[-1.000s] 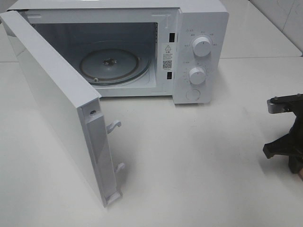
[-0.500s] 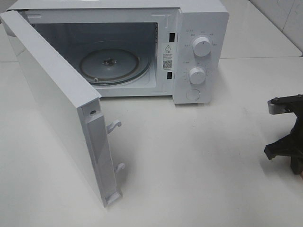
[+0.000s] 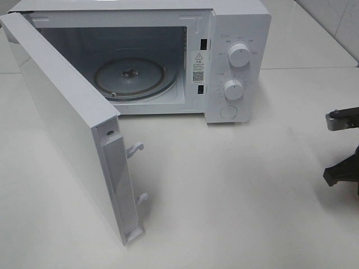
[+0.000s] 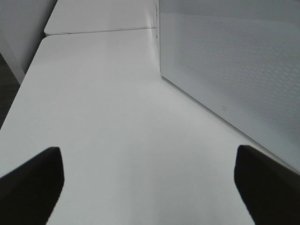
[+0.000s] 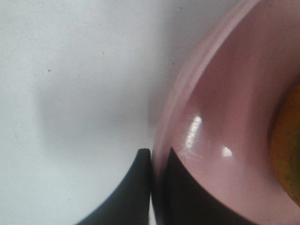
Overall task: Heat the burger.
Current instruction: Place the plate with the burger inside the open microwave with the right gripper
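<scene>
The right hand (image 5: 157, 154) is pinched shut on the rim of the pink plate (image 5: 220, 117). The burger (image 5: 287, 140) sits on that plate, just inward from the hand (only its brown edge shows). The left hand (image 4: 150, 185) is wide open and empty by the microwave door (image 4: 234, 61), so the right arm is nearer the burger.

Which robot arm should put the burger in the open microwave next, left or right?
Right, probably: the right gripper is pinched shut on the rim of the round pink plate carrying the golden-brown burger. The left gripper hangs open and empty beside the white microwave's swung-out door.
</scene>
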Motion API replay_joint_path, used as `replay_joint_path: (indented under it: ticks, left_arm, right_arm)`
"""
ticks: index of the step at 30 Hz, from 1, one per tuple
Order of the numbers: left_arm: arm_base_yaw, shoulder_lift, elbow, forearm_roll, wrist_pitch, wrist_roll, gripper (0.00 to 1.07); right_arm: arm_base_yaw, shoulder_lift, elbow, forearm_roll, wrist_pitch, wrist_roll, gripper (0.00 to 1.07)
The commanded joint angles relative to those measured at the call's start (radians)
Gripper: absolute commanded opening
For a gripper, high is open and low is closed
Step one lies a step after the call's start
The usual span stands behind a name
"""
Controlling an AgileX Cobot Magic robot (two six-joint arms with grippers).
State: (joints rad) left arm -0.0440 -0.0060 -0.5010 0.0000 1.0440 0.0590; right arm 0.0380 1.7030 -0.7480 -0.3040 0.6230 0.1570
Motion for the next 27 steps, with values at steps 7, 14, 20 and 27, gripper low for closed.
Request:
replay_joint_path:
  ticks: [7,14,20,27]
  left_arm:
    - [0.002,-0.017,0.002,0.006,-0.003,0.001,0.91]
    - [0.002,-0.017,0.002,0.006,-0.003,0.001,0.91]
    - [0.002,-0.017,0.002,0.006,-0.003,0.001,0.91]
    - [0.002,-0.017,0.002,0.006,-0.003,0.001,0.91]
  right_arm:
    - [0.033,-0.032,0.004,-0.033,0.064,0.033,0.0]
    - [0.111,-0.032,0.004,-0.097,0.092,0.092,0.0]
    - [0.172,-0.035,0.004,-0.143,0.128,0.129,0.0]
    - [0.188,-0.075,0.004,-0.174,0.154,0.16,0.0]
